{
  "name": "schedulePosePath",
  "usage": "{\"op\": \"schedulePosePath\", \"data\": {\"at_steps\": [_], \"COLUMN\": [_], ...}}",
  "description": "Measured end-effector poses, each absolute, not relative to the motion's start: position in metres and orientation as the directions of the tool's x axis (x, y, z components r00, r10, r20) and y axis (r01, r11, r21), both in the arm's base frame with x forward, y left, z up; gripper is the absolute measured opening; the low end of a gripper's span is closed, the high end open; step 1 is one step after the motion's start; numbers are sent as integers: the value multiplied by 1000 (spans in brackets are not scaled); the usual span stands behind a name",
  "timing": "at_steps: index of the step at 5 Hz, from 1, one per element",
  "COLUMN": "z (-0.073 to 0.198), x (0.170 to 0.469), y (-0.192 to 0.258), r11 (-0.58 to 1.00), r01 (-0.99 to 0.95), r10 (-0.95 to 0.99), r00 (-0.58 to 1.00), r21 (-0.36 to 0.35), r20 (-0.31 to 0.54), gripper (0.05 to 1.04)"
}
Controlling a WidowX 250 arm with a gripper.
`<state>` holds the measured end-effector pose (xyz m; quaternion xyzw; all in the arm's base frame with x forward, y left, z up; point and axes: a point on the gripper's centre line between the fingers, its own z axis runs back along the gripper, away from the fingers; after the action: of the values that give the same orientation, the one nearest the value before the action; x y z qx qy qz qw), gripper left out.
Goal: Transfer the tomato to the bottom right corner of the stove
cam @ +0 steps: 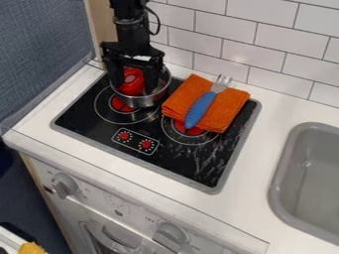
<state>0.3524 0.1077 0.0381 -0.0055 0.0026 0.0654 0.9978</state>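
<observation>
Tiled wall (pixel 268 44), white counter (pixel 265 146), black stove (pixel 198 166). Orange cloth (pixel 228 108) on stove's far right. Gripper (pixel 135 88) over silver pot (pixel 137 102), fingers apart, 1 either side of tomato (pixel 132 84) inside. Grasp step, likely; next: close squarely, lift clear of pot, carry to near right corner

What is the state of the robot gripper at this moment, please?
Gripper: down at the tomato in the metal pot; whether open or closed on it cannot be told.

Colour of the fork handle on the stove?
The fork's handle is blue. Best seen in the camera view, lying across the orange cloth.
</observation>
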Motion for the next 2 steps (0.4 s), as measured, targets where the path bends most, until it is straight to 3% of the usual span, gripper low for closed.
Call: {"op": "schedulePosePath", "data": {"at_steps": [2], "z": [21], "x": [372], "y": [108], "r11": [990], "r01": [-138], "r10": [138], "r00": [990], "r21": [2], "r20": [-24], "gripper": [1000]}}
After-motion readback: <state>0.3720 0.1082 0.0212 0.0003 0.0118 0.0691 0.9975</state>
